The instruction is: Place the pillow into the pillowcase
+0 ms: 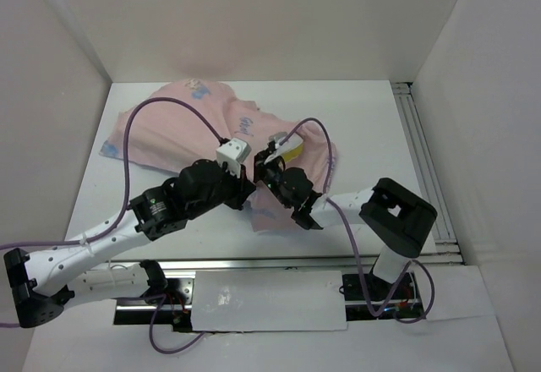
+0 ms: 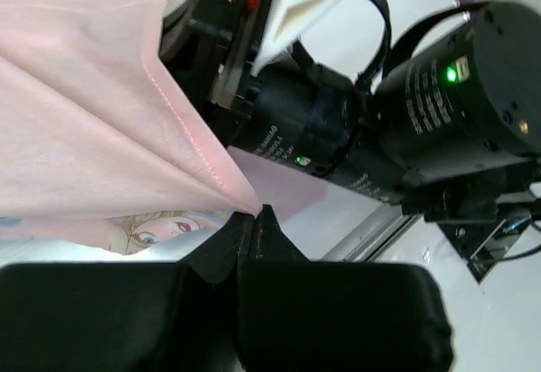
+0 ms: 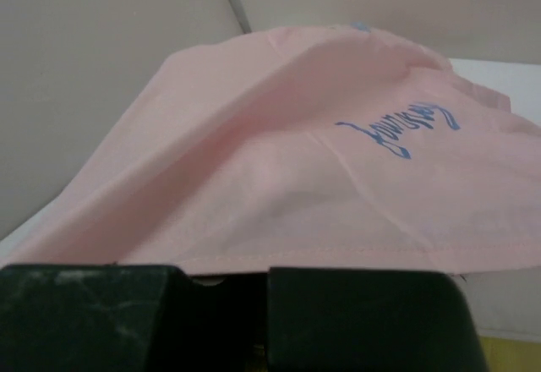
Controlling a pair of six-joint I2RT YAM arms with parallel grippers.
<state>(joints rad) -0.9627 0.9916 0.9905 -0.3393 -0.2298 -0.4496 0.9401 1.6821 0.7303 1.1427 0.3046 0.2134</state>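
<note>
Pink pillowcase (image 1: 211, 123) cloth is pinched at its hem by the left gripper (image 2: 252, 220) and the right gripper (image 3: 262, 277), seemingly to draw its mouth over the pillow (image 1: 292, 145).

White table (image 1: 372, 135), bare along its right side. Plain white walls: left (image 1: 42, 93), back (image 1: 254, 17), right (image 1: 482, 93). Metal rail (image 1: 420, 148) along table's right edge. White panel (image 1: 266, 300) at near edge.

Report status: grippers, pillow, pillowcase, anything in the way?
Hem of pillowcase pinched by left gripper and right gripper, both shut. Only a yellow-edged corner of pillow shows. Nothing seen blocking.
</note>
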